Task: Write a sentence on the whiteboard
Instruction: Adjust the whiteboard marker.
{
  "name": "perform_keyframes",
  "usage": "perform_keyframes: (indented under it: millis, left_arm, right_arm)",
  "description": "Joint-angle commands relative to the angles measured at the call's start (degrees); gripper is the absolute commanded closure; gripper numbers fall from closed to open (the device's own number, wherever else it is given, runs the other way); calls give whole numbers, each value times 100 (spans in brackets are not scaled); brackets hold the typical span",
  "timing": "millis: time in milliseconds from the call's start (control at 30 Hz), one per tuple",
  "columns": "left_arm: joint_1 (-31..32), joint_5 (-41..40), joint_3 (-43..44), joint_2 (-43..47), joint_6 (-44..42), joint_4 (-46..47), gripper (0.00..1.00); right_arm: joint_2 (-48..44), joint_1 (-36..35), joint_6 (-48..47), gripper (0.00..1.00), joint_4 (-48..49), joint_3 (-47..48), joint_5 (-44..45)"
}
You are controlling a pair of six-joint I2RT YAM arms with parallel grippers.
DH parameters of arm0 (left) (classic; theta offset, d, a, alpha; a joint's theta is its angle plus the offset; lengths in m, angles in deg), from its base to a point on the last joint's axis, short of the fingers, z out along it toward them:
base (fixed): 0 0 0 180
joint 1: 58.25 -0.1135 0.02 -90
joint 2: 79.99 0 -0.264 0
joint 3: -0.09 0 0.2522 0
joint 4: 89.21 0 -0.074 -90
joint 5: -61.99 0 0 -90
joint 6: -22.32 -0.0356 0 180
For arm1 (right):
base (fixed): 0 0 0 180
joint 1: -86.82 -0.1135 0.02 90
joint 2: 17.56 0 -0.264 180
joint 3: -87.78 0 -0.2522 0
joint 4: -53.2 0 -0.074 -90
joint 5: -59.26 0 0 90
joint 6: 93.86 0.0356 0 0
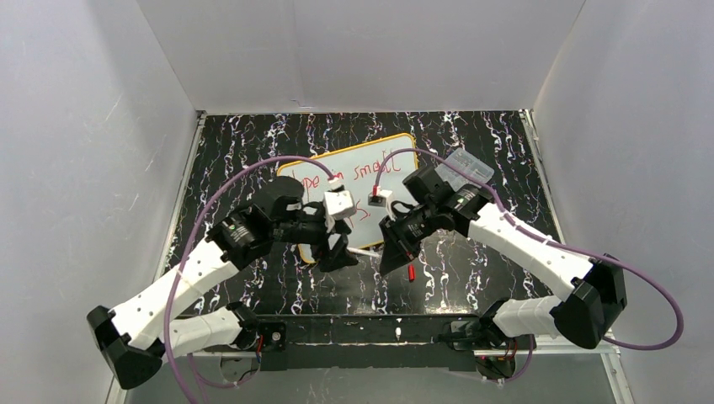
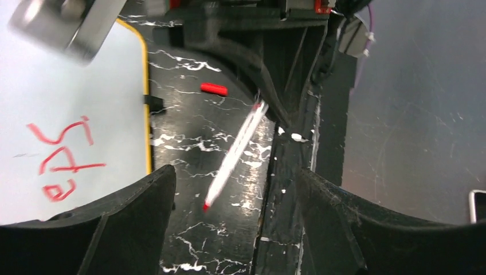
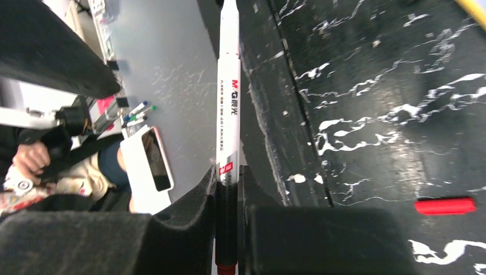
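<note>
Top external shows you the flat white whiteboard (image 1: pixel 358 151) with its orange-yellow rim lying mid-way up the black marbled table (image 1: pixel 253 143). The red handwritten sentence (image 1: pixel 376 169) on it is partly hidden by both wrists. The left gripper (image 1: pixel 340 251) and right gripper (image 1: pixel 392 252) face each other just off the board's near edge. A slim white marker pen (image 1: pixel 364 251) bridges them, and a small red cap (image 1: pixel 411 272) lies on the table just beside the right one.

Left wrist: your left claw gapes wide with nothing in it. The pen hangs in the gap (touching neither finger, as far as shows), and the second line's red letters sit on the board at left.

Right wrist: this claw is clamped tight on the pen's barrel, clear of the board.

I judge the writing finished and a handover or capping in hand; next you need the left fingers to close squarely on the pen, or to drop to that cap
</note>
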Motion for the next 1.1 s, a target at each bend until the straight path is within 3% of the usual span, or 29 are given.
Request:
perform_keyframes:
  millis: [0, 167, 567, 767, 867, 900, 967, 1067]
  left_arm:
    - [439, 234, 125, -300, -212, -105, 28]
    - [664, 343, 17, -482, -218, -116, 44]
    - [953, 184, -229, -589, -219, -247, 64]
    - [984, 206, -296, -511, -155, -249, 83]
    - [1009, 213, -308, -471, -95, -252, 100]
    - [1011, 213, -319, -447, -67, -248, 100]
    - [1012, 207, -382, -337, 71, -155, 100]
    - [1007, -229, -716, -12, 483, 235, 100]
  right_arm:
    - [98, -334, -40, 99, -154, 42, -352]
    - [99, -367, -74, 99, -137, 91, -388]
    - [-33, -367, -122, 99, -50, 79, -589]
    - [-145, -367, -121, 99, 10, 83, -608]
    - [-163, -365, -99, 99, 39, 90, -547]
    - [-178, -360, -75, 99, 63, 96, -463]
    - [-252, -339, 33, 89, 197, 89, -237]
    - [-528, -157, 337, 58, 688, -92, -40]
